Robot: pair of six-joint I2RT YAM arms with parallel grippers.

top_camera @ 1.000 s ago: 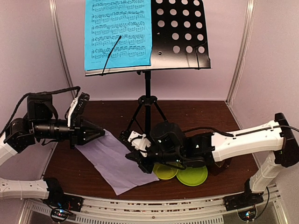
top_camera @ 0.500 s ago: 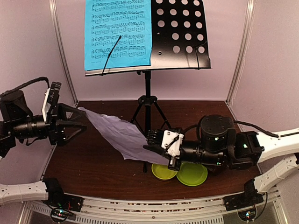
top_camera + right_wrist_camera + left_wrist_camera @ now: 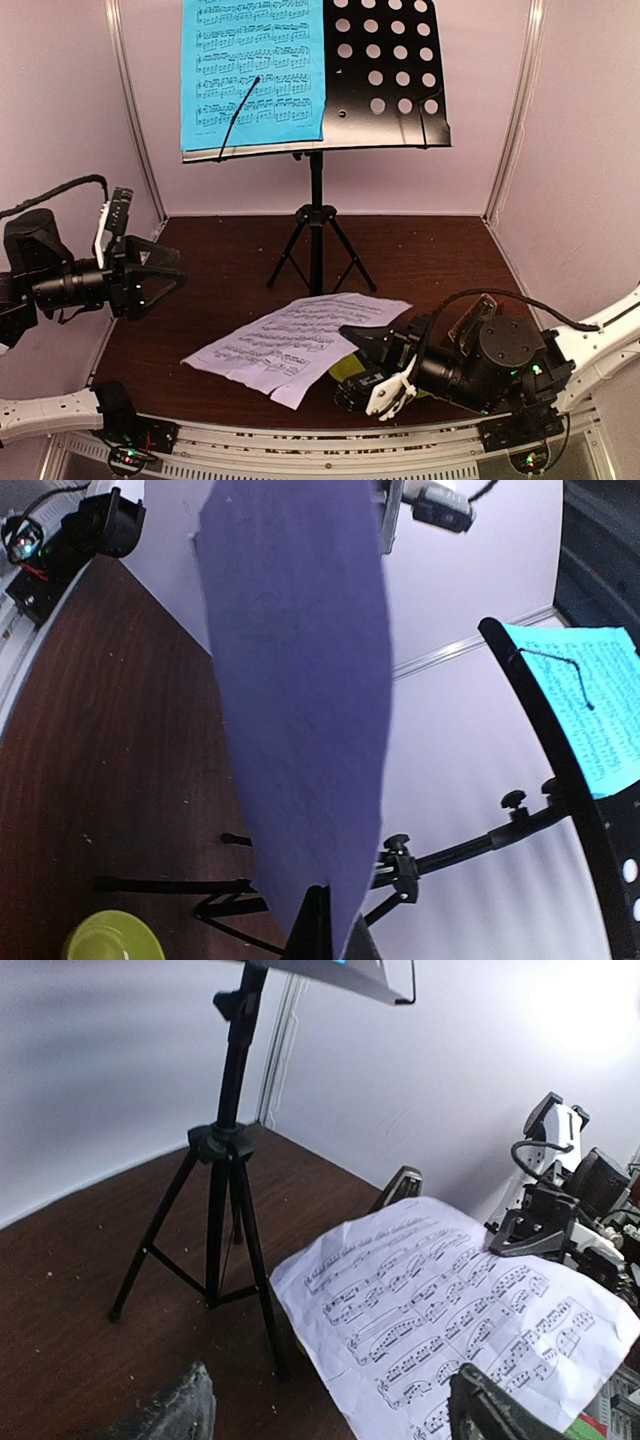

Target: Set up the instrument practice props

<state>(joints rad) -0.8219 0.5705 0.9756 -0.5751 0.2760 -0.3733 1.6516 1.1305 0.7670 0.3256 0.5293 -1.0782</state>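
Observation:
The black perforated music stand [image 3: 385, 75] rises at the back on its tripod [image 3: 225, 1160], with a cyan sheet [image 3: 252, 72] on the left half of its desk. The pale lilac sheet [image 3: 300, 342] hangs low over the table, printed side up. My right gripper [image 3: 352, 332] is shut on its right edge; in the right wrist view the paper [image 3: 300, 680] rises from between the fingers [image 3: 318, 932]. My left gripper [image 3: 175, 268] hovers at the far left, open and empty, its fingertips [image 3: 185, 1410] wide apart. A small dark pyramid, probably the metronome [image 3: 403, 1185], stands behind the sheet.
A lime-green bowl [image 3: 115, 942] sits on the brown table below the sheet, and a sliver of green [image 3: 345, 370] shows under the paper's near edge. Pale walls with metal posts [image 3: 135, 110] close in the table on three sides.
My left gripper let go of the lilac sheet, opened and drew back left. My right arm swung to the near right and turned the sheet printed side up.

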